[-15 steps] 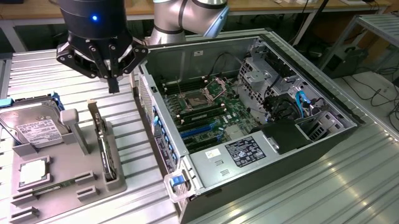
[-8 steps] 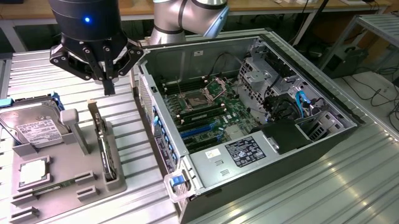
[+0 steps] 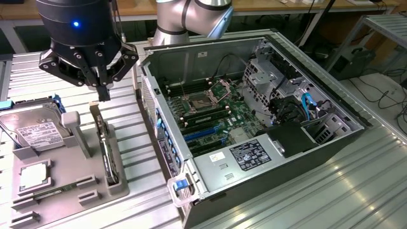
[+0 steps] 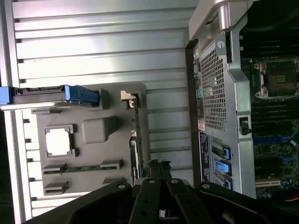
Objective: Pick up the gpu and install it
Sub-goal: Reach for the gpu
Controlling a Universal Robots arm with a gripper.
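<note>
The gpu stands on its long edge in a slot of the grey holder tray, left of the computer case in the exterior view. Seen edge-on in the wrist view, the gpu is a thin dark strip with its silver bracket at one end. My gripper hangs just above the card's bracket end. Its two fingers are pressed together with nothing between them. In the wrist view the gripper sits slightly to the case side of the card's line, apart from it.
The open computer case lies on its side at the exterior view's right, with the motherboard's blue slots and CPU socket exposed. The tray also holds a silver hard drive, a square CPU chip and a memory stick.
</note>
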